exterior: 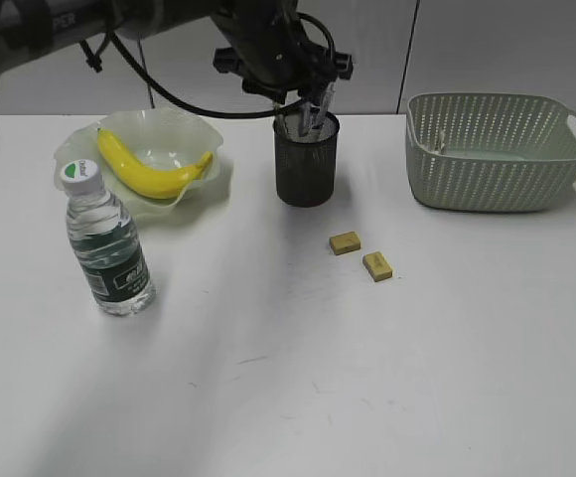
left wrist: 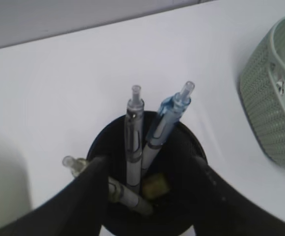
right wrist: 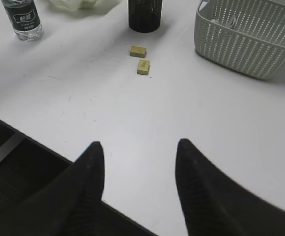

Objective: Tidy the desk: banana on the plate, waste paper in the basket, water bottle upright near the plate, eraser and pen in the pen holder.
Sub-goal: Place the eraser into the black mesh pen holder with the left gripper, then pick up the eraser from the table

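Observation:
The banana lies on the pale green plate at the back left. The water bottle stands upright in front of the plate. The black mesh pen holder holds three pens and one yellow eraser. My left gripper is open just above the holder, with both fingers over its opening. Two more yellow erasers lie on the table in front of the holder. My right gripper is open and empty over the table's near edge. No waste paper clearly shows.
The pale green basket stands at the back right; it also shows in the right wrist view. The right wrist view also shows the bottle, the holder and both loose erasers.

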